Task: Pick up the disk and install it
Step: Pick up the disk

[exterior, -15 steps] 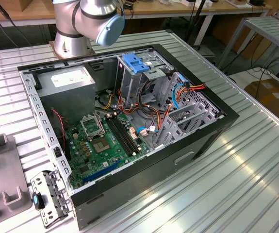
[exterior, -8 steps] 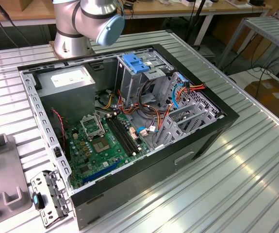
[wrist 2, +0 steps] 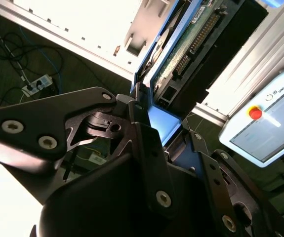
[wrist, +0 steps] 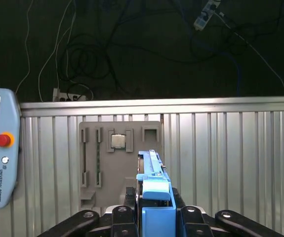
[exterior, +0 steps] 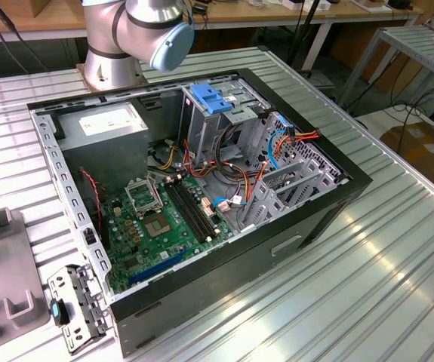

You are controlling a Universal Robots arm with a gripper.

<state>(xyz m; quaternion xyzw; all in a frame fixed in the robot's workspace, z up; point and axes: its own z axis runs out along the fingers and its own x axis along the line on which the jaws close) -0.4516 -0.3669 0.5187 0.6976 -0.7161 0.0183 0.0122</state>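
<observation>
the ribbed aluminium table [exterior: 383,286] carries the open black computer case [exterior: 292,241]. over the table the black gripper [wrist: 154,212] clamps the dark metal disk with blue plastic rails [wrist: 155,185] edge-on; a narrow hold may let it slip.

The black gripper [wrist 2: 161,111] squeezes the disk [wrist 2: 191,39] between its two fingers [wrist 2: 141,113]. The disk sticks out from the gripper toward one o'clock. It has blue rails [wrist 2: 166,126] and a green board on the side we see. At four o'clock from the disk is a white pendant [wrist 2: 265,123] with a red button [wrist 2: 255,112]. At nine o'clock, cables [wrist 2: 8,54] and a power strip [wrist 2: 37,84] lie on the dark floor.
</observation>
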